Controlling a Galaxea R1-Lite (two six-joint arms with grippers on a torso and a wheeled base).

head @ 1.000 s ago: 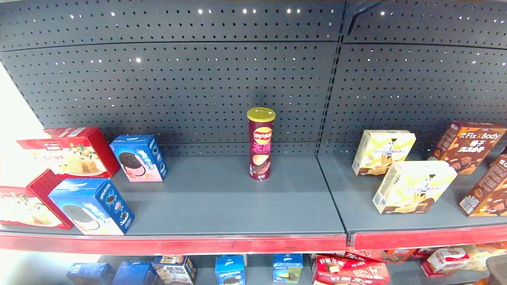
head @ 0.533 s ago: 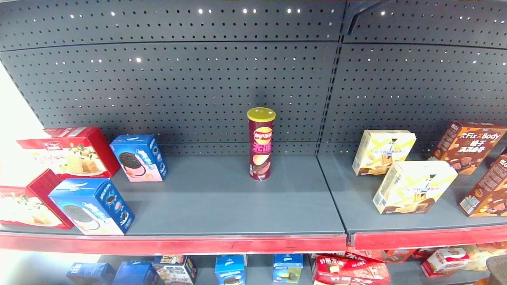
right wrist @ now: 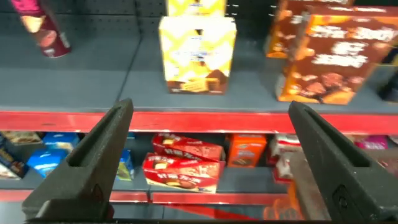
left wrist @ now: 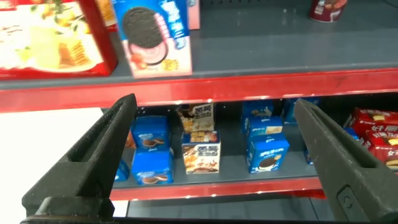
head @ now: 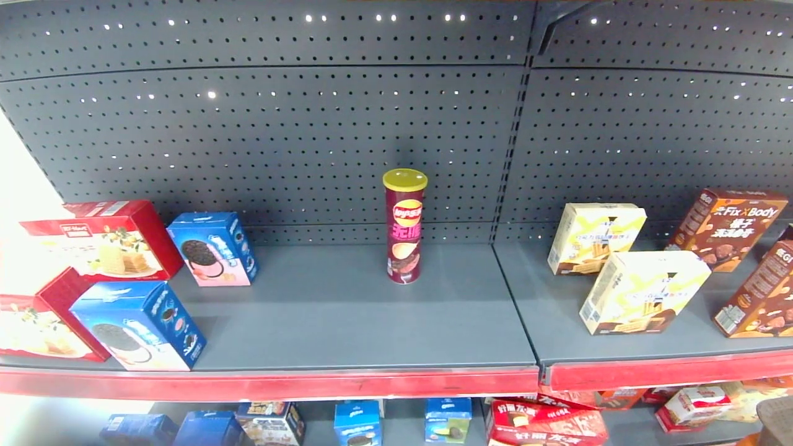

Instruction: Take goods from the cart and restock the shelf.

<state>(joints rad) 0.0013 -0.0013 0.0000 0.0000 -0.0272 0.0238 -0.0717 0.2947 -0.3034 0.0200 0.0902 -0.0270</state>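
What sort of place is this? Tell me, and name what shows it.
Probably a shop aisle: a pegboard-backed shelf with a red front strip, packaged cookie boxes lined up on it, and a chip can standing upright.

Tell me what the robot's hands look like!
They match. The left gripper and the right gripper each have two long fingers that are dark grey, almost black. Each finger is thick at the base and narrows toward the tip like a wedge, with straight edges and a plain, dull surface.
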